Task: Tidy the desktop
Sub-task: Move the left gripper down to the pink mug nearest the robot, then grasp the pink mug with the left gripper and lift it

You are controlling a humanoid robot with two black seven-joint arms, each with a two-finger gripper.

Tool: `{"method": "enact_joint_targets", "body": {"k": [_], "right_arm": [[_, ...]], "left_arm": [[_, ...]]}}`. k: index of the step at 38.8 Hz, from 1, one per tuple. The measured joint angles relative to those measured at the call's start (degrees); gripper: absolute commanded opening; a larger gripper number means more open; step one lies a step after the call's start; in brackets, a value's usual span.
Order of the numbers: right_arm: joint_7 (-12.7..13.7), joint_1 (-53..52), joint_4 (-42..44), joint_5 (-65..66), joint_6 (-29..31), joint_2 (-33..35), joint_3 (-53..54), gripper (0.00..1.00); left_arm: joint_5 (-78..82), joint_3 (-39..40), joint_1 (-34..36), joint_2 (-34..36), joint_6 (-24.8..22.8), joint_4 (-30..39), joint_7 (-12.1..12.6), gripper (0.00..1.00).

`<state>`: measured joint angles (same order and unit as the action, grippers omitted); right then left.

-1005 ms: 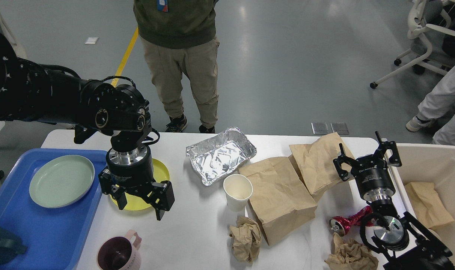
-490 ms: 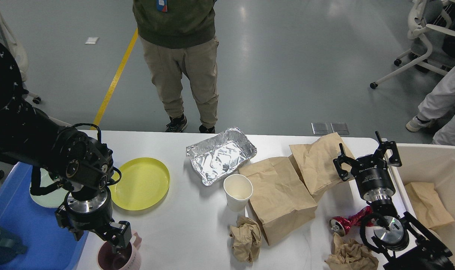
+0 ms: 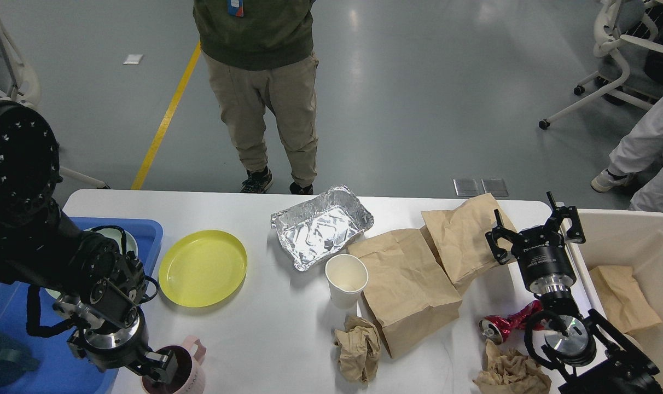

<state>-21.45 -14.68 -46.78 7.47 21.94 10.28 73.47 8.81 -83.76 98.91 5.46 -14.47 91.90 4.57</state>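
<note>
The white desktop [image 3: 288, 334] carries a yellow plate [image 3: 203, 268], a foil tray [image 3: 320, 225], a paper cup [image 3: 346, 279], two brown paper bags [image 3: 405, 284] [image 3: 463, 241], two crumpled paper wads [image 3: 359, 347] [image 3: 509, 375], a crushed red can [image 3: 501, 326] and a pink mug [image 3: 189, 375]. My left gripper [image 3: 124, 361] is open at the front left; one finger [image 3: 164, 371] sits at the mug's mouth. My right gripper [image 3: 534, 221] is open and empty beside the right-hand bag.
A blue tray [image 3: 145, 232] at the left holds a green plate [image 3: 115, 235], mostly hidden by my left arm, and a blue mug [image 3: 3, 355]. A beige bin [image 3: 638, 241] at the right holds a paper bag [image 3: 621, 298]. A person [image 3: 260, 82] stands behind the table.
My left arm has swung from above the yellow plate down and to the left, to the pink mug at the front edge. The yellow plate is now uncovered. My right arm has not moved.
</note>
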Motion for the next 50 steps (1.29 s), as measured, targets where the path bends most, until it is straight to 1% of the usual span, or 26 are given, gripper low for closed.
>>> {"method": "enact_joint_targets", "body": {"k": [10,19,22,30,35,36,40,45,46,47,48,50], "right_arm": [[0.0,0.0,0.0,0.0,0.0,0.0,0.0,1.00],[0.0,0.0,0.0,0.0,0.0,0.0,0.0,1.00],[0.0,0.0,0.0,0.0,0.0,0.0,0.0,1.00],[0.0,0.0,0.0,0.0,0.0,0.0,0.0,1.00],[0.0,0.0,0.0,0.0,0.0,0.0,0.0,1.00],[0.0,0.0,0.0,0.0,0.0,0.0,0.0,1.00],[0.0,0.0,0.0,0.0,0.0,0.0,0.0,1.00],[0.0,0.0,0.0,0.0,0.0,0.0,0.0,1.00],[0.0,0.0,0.0,0.0,0.0,0.0,0.0,1.00],[0.0,0.0,0.0,0.0,0.0,0.0,0.0,1.00],[0.0,0.0,0.0,0.0,0.0,0.0,0.0,1.00],[0.0,0.0,0.0,0.0,0.0,0.0,0.0,1.00]], "left_arm": [[-0.2,-1.3,-3.0,0.1,5.2,0.1,0.0,0.92],[-0.7,-1.4,-6.7,0.1,14.5,0.0,0.0,0.92],[-0.7,-1.4,-7.3,0.1,15.7,-0.1,0.0,0.92],[-0.8,-1.3,-8.2,0.1,17.0,-0.2,0.0,0.91],[-0.8,-1.3,-8.8,0.1,19.6,-0.3,0.0,0.86],[-0.8,-1.3,-9.0,0.1,20.0,-0.3,0.0,0.85],[-0.8,-1.5,-9.8,0.1,21.6,-0.4,0.1,0.76],[-0.8,-1.6,-10.7,-0.2,22.8,-0.5,0.7,0.69],[-0.8,-1.6,-10.8,-0.2,23.0,-0.5,0.7,0.62],[-0.8,-1.6,-11.1,-0.3,23.3,-0.5,0.8,0.58],[-0.8,-1.6,-11.2,-0.3,23.4,-0.5,0.8,0.48],[-0.8,-1.5,-11.5,-0.4,23.5,-0.4,0.9,0.40]]}}
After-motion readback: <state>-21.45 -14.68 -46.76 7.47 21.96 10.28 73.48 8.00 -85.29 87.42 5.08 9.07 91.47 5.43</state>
